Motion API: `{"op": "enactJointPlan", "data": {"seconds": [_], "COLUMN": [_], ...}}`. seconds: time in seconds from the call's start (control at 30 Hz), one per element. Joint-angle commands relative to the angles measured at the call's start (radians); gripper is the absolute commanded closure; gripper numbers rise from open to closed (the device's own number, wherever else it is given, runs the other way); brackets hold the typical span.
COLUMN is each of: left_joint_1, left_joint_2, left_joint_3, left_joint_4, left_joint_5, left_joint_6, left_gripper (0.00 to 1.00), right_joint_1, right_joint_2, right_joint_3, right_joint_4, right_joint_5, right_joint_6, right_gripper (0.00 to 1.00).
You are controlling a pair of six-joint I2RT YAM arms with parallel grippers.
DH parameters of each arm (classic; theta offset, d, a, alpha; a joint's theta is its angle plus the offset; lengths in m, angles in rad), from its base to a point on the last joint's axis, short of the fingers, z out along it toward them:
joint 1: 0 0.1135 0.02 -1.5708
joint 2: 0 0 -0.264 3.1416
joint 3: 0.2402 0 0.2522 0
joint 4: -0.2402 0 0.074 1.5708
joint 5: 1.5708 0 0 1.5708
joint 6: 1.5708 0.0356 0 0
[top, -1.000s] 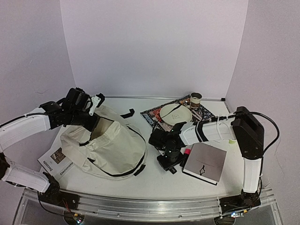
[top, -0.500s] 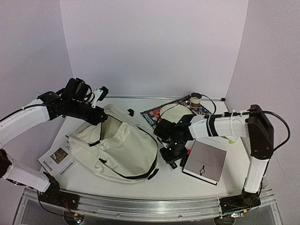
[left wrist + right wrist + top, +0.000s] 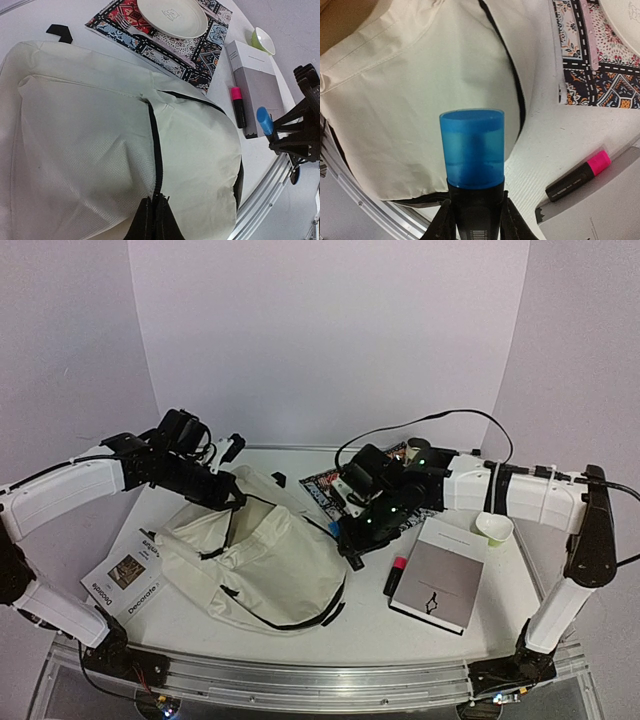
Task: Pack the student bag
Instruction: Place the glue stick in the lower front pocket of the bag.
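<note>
Now my one student bag (image 3: pixel 262 562) lies left of centre, its long axis running far-left to near-right and its mouth far-left, pinched in my left gripper (image 3: pixel 152 220). My right gripper (image 3: pixel 472 212) clamps one blue marker (image 3: pixel 472 150).

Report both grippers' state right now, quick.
Left gripper: closed, fingers pinching the student bag at its zipper edge.
Right gripper: closed on a blue-capped highlighter.
</note>
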Motion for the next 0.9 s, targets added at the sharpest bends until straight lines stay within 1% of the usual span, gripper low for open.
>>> {"op": "enactJointPlan", "data": {"seconds": [0.0,0.17,0.33,0.5,0.67,0.87], "left_joint_1": [-0.029,-0.084,-0.152,-0.171,-0.173,-0.174], "left_joint_2": [0.007,0.020,0.026,0.014,-0.005,-0.024], "left_joint_3": [0.050,0.057,0.069,0.057,0.007,-0.076], "left_joint_4": [0.116,0.140,0.155,0.180,0.218,0.318], "left_joint_5": [0.083,0.069,0.031,0.005,-0.027,0.021], "left_joint_6": [-0.060,-0.078,-0.092,-0.123,-0.158,-0.193], "left_gripper": [1.00,1.00,1.00,1.00,1.00,1.00], "right_joint_1": [0.015,0.030,0.032,0.031,0.029,0.030], "right_joint_2": [0.012,0.092,0.157,0.208,0.251,0.324], "right_joint_3": [0.024,0.046,0.071,0.072,0.050,0.023], "right_joint_4": [0.066,0.193,0.309,0.448,0.644,0.869], "right_joint_5": [-0.146,-0.230,-0.251,-0.203,-0.178,-0.128], "right_joint_6": [0.046,0.108,0.166,0.244,0.349,0.473], "right_gripper": [1.00,1.00,1.00,1.00,1.00,1.00]}}
